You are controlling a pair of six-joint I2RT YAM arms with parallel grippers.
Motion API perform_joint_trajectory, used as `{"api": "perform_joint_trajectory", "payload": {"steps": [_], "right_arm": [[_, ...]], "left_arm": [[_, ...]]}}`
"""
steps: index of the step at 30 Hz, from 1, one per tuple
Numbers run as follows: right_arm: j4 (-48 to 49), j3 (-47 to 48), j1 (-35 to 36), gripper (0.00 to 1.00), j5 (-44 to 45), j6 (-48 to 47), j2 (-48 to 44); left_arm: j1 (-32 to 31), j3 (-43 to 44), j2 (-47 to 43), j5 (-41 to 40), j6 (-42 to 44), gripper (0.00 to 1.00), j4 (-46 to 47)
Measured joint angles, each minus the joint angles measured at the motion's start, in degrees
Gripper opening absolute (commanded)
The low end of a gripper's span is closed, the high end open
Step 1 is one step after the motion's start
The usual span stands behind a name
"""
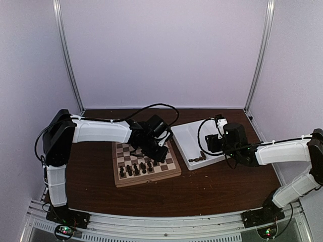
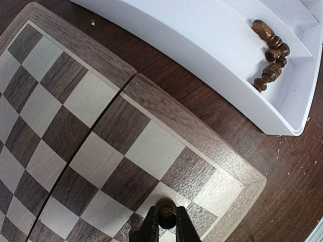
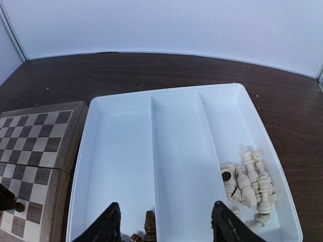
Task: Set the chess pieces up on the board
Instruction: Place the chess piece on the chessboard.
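Observation:
The board (image 1: 146,162) lies left of centre, with several dark chess pieces (image 1: 136,169) standing in its near rows. My left gripper (image 2: 166,218) is shut on one dark piece (image 2: 166,206) and holds it upright over a square near the board's corner (image 2: 237,176). I cannot tell if the piece touches the board. More dark pieces (image 2: 270,55) lie in a heap in the white tray (image 1: 189,133). My right gripper (image 3: 166,229) is open and empty above the tray's near end, over those dark pieces (image 3: 149,228).
The tray (image 3: 176,96) has three long compartments, and the right one holds several cream pieces (image 3: 250,184). The board's edge (image 3: 75,131) lies close against the tray's left side. White walls enclose the dark table.

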Motion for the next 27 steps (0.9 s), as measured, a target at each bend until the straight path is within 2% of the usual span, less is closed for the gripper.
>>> {"api": "perform_joint_trajectory", "payload": {"steps": [3, 8, 15, 18, 22, 24, 27], "right_arm": [[0.0, 0.0, 0.0, 0.60, -0.2, 0.0, 0.0], [0.0, 0.0, 0.0, 0.60, -0.4, 0.0, 0.0], [0.0, 0.6, 0.0, 0.61, -0.7, 0.0, 0.4], [0.0, 0.7, 0.0, 0.61, -1.0, 0.0, 0.5], [-0.8, 1.3, 0.0, 0.60, -1.5, 0.0, 1.2], [-2.4, 2.1, 0.0, 0.60, -2.1, 0.0, 1.3], [-9.5, 5.6, 0.0, 0.57, -3.1, 0.7, 1.3]], "left_arm": [[0.0, -0.2, 0.0, -0.1, 0.0, 0.15, 0.0], [0.0, -0.4, 0.0, 0.0, 0.2, 0.30, -0.1], [0.0, -0.4, 0.0, 0.3, 0.4, 0.34, -0.1], [0.0, -0.4, -0.5, 0.3, 0.4, 0.41, -0.3], [-0.3, -0.5, -4.0, -1.1, 0.4, 0.51, -0.6], [-0.7, -1.0, -7.2, -2.8, 0.7, 0.52, -0.3], [-1.4, -2.5, -13.4, -4.9, 1.3, 0.56, 0.5]]}}
